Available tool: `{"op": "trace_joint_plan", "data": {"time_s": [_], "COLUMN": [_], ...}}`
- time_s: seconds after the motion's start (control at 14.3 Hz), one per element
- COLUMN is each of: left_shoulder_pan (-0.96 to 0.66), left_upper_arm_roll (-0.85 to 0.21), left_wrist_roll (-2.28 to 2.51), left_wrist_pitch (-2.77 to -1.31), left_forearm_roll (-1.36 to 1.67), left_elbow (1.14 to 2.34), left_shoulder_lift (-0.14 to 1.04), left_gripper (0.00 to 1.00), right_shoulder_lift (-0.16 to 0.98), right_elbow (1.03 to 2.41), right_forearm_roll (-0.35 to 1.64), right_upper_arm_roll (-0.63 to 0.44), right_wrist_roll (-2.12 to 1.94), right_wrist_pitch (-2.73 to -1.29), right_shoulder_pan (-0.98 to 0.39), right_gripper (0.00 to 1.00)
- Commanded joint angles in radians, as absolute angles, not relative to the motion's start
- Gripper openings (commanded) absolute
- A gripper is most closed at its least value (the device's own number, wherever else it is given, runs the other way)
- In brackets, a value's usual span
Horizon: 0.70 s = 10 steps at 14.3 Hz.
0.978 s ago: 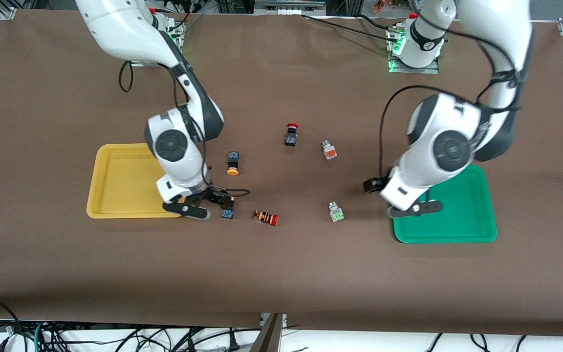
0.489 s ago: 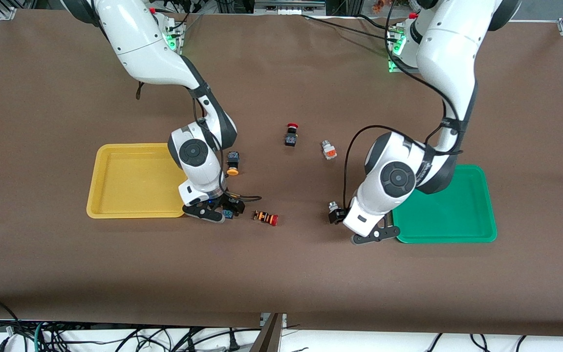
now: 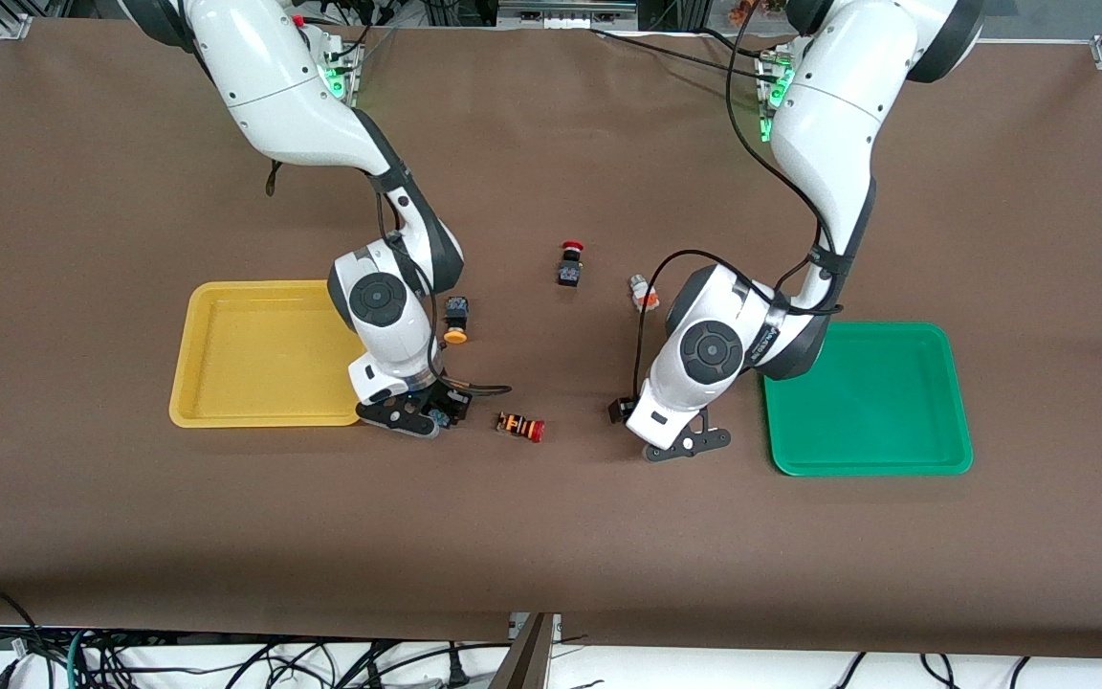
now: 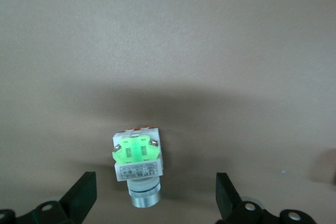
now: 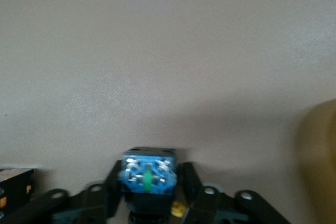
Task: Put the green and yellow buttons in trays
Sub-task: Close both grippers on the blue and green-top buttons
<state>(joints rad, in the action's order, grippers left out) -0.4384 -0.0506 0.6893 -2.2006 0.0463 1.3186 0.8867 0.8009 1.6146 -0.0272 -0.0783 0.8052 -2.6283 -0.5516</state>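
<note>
The left gripper (image 4: 152,203) stands open, low over the brown table (image 3: 551,536), and the small white-bodied push-button with green face (image 4: 137,167) lies between its fingers, nearer one finger, its long axis along them. The shallow green plastic tray (image 3: 934,459) waits just beside, with free room. The right gripper (image 3: 414,418) is closing on a black-bodied button with blue end (image 5: 147,176), just beside the shallow yellow plastic tray (image 3: 197,402).

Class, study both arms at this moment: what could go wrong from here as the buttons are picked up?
1. The right end effector is closing on a black-bodied button close to the yellow tray; lifted too low, it might clip the rim.
2. The left end effector is open around the green-faced button, which sits off-centre, so closing could push it askew.
</note>
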Motion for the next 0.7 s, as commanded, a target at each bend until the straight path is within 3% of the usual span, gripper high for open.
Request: {"op": "trace_joint_plan", "data": {"time_s": [0.0, 0.14, 0.28, 0.35, 0.49, 0.63], "left_shoulder_pan": [-0.436, -0.443, -0.44, -0.443, -0.443, -0.443], "left_upper_arm_roll": [-0.037, -0.037, -0.037, -0.037, -0.037, -0.034], "left_wrist_roll": [0.687, 0.689, 0.687, 0.687, 0.687, 0.69], "left_wrist_pitch": [-2.2, -2.2, -2.201, -2.201, -2.2, -2.195], "left_forearm_roll": [0.023, 0.011, 0.005, 0.008, -0.006, -0.043], "left_elbow": [1.325, 1.325, 1.321, 1.321, 1.316, 1.312], "left_shoulder_lift": [0.891, 0.9, 0.919, 0.926, 0.93, 0.907], "left_gripper": [1.0, 1.0, 0.6, 0.35, 0.13, 0.0], "right_shoulder_lift": [0.813, 0.802, 0.779, 0.767, 0.712, 0.663], "right_elbow": [1.601, 1.573, 1.536, 1.516, 1.514, 1.537], "right_forearm_roll": [-0.028, -0.035, -0.037, -0.028, -0.025, -0.017], "right_upper_arm_roll": [-0.078, -0.081, -0.083, -0.083, -0.086, -0.087], "right_wrist_roll": [0.805, 0.787, 0.732, 0.671, 0.58, 0.496], "right_wrist_pitch": [-2.632, -2.62, -2.52, -2.452, -2.34, -2.274], "right_shoulder_pan": [-0.552, -0.543, -0.517, -0.496, -0.453, -0.413], "right_gripper": [0.0, 0.0, 0.0, 0.0, 0.0, 0.0]}}
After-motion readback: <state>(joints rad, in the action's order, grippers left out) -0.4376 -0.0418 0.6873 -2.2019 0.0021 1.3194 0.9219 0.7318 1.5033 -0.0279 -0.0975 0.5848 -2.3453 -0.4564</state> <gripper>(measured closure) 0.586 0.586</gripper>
